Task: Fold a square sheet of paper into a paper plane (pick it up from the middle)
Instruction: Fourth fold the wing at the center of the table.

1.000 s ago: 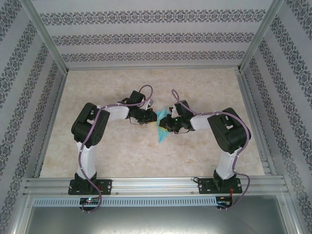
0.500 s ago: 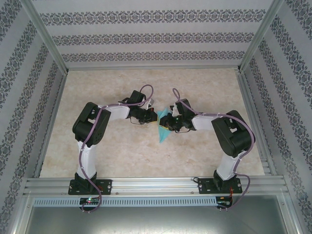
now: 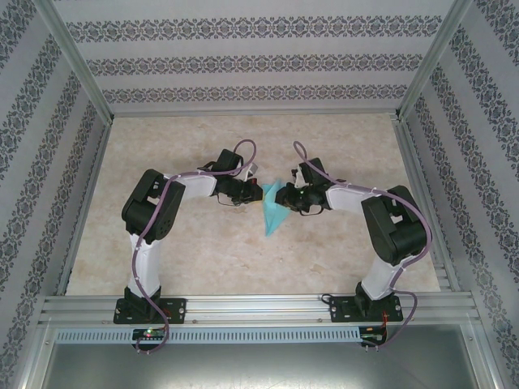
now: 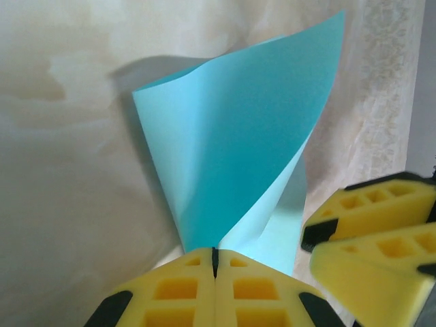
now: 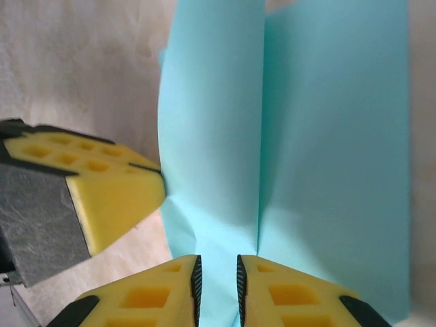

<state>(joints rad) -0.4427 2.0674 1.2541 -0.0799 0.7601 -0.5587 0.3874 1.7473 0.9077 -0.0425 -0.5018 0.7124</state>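
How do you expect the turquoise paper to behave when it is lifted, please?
Probably floppy: the turquoise paper curls into a loose cone beyond the left gripper pinching it. Likely very light, since that small pinch seems enough to keep it standing. The crease may stiffen it somewhat along that line, though it would still bend easily elsewhere.

The thin turquoise-blue folded paper sheet (image 3: 272, 211) is over the middle of the pale marbled table (image 3: 195, 251). My left gripper (image 3: 255, 193) is at its ten o'clock, my right gripper (image 3: 285, 197) at two.
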